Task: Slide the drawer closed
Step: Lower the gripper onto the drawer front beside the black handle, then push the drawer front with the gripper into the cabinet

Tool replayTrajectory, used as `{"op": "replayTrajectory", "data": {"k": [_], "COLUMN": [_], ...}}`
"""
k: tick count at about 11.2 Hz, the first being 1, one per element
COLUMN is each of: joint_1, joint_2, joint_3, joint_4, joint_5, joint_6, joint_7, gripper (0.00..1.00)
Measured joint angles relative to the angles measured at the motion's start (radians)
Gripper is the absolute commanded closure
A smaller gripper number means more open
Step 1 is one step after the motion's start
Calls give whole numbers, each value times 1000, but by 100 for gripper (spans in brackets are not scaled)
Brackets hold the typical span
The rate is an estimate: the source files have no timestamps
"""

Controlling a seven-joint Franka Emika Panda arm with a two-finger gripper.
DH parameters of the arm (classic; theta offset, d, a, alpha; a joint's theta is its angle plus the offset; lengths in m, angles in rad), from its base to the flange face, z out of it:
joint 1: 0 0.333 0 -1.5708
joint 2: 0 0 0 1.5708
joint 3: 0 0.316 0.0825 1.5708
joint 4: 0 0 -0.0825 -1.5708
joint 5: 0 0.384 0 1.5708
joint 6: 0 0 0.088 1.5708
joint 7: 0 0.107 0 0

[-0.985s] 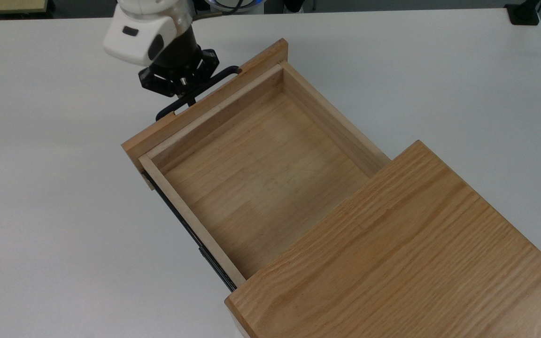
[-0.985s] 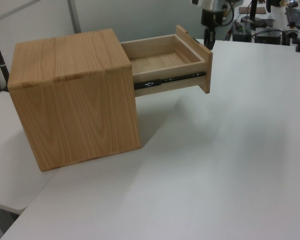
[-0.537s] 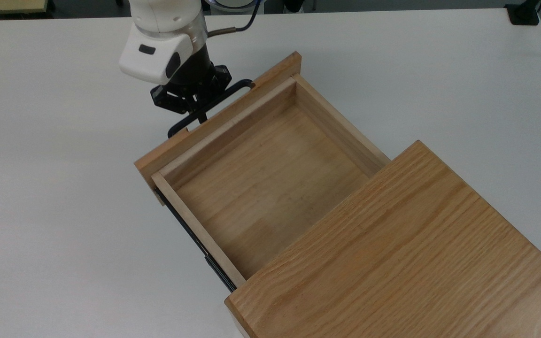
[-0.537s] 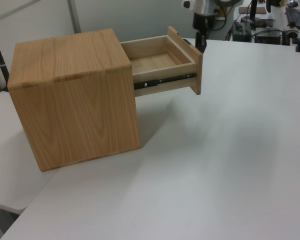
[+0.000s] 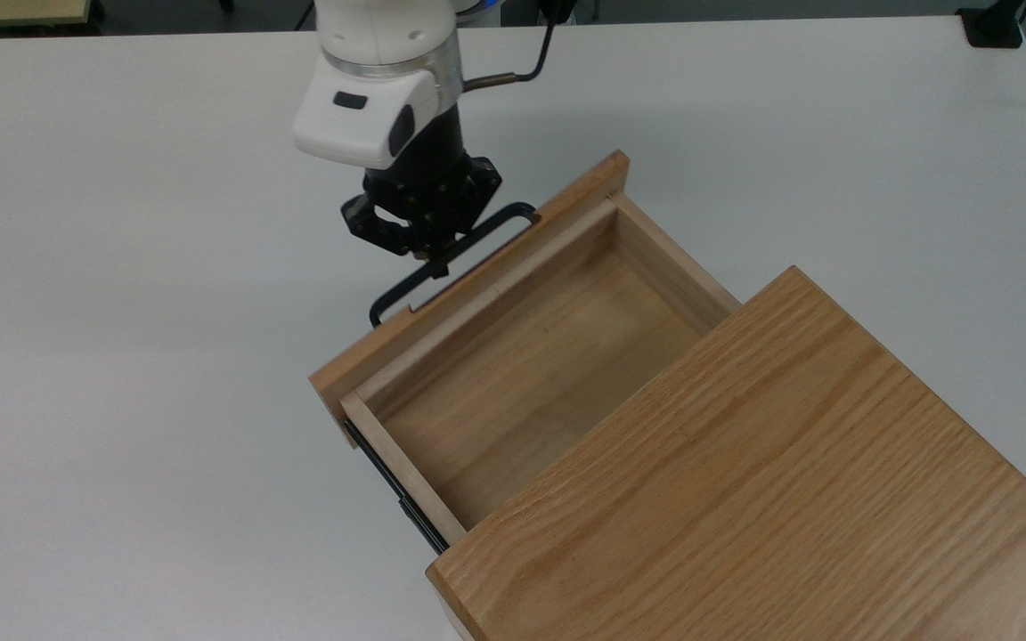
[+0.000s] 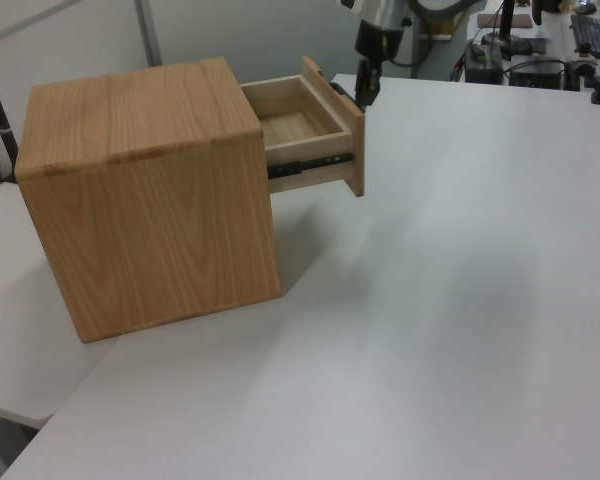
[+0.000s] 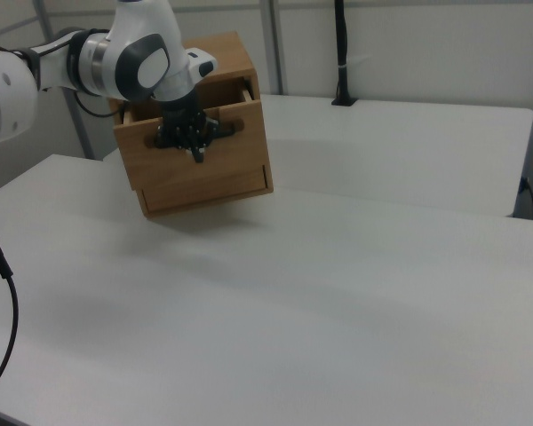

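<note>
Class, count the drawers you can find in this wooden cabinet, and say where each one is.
2. One drawer sticks partly out of the cabinet near its top, toward the gripper at its handle. Another drawer front is visible below it.

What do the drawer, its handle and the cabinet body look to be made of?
The drawer: pale, apparently unstained wood with faint grain. Its handle: a thin black bar, probably painted metal. The cabinet: warmer oak-like grain, solid or veneer I cannot tell.

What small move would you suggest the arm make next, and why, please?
Probably push on toward the cabinet. The claw sits at the black handle, and the drawer is only partly in, its floor and side rail exposed.
</note>
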Motion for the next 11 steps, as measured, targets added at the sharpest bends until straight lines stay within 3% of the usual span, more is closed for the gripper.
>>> {"op": "replayTrajectory", "data": {"k": [6, 11], "joint_1": [33, 39], "joint_2": [92, 108], "joint_3": [46, 90], "joint_4": [1, 26], "joint_5": [0, 0], "joint_6": [314, 426], "joint_7": [121, 130], "gripper": [100, 100]}}
